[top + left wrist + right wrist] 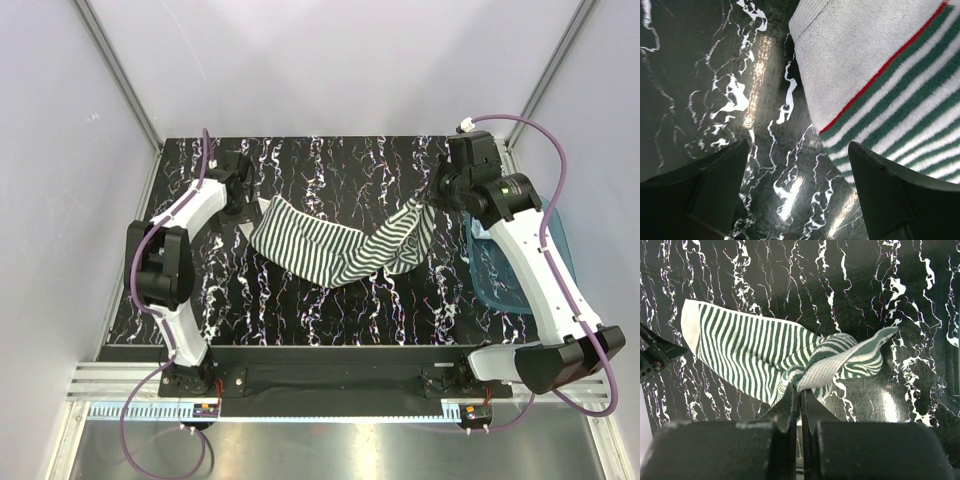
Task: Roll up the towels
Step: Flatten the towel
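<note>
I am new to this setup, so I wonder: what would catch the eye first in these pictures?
The striped towel sprawls across the middle of the black marbled table. The right end effector pinches its right end; the left end effector hangs open beside its left end.

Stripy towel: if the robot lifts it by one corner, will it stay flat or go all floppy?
Probably floppy: where the right pincer pinches the striped towel, the cloth bunches into folds. It looks light, since one small pinch seems to hold that end up. Its fuzzy pile would likely grip the table rather than slide.
</note>
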Controlling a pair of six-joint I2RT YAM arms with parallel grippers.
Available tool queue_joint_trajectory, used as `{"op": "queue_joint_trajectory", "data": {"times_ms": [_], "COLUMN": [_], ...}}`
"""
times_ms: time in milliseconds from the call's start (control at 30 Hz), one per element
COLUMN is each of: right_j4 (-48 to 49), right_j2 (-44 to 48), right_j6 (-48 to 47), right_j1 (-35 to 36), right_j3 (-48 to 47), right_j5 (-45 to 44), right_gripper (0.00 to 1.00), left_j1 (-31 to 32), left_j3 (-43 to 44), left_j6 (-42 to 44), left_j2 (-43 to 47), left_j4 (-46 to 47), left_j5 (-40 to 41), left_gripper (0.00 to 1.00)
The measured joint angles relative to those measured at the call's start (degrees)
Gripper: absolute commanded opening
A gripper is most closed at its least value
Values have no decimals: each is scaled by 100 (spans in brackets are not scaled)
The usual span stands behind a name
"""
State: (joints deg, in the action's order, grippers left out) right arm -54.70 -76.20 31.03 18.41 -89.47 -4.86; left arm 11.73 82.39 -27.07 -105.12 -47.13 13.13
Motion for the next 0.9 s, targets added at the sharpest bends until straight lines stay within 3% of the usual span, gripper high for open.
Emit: {"op": "queue_joint_trajectory", "data": {"times_ms": [267,433,533,600,667,700,900], "right_j4": [44,92,92,90,92,96,74], "right_j2": [111,157,157,157,160,168,345], "right_j6": [2,2,2,4,4,4,7], "right_j1": [0,0,0,0,0,0,0], "right_j3": [83,221,264,267,273,289,348], "right_j5": [142,160,195,208,214,214,208], "right_gripper": [0,0,0,0,0,0,0], "left_j1": [-133,-133,-133,-133,-133,-133,-70], "left_j3": [-310,-264,-267,-282,-317,-326,-332], "left_j6": [-254,-442,-498,-566,-597,-588,-461], "left_j2": [-345,-710,-868,-866,-868,-868,-684], "left_j4": [927,1169,1189,1283,1364,1397,1130], "left_j5": [-640,-837,-870,-938,-990,-1021,-938], "left_gripper": [85,72,53,25,4,0,0]}}
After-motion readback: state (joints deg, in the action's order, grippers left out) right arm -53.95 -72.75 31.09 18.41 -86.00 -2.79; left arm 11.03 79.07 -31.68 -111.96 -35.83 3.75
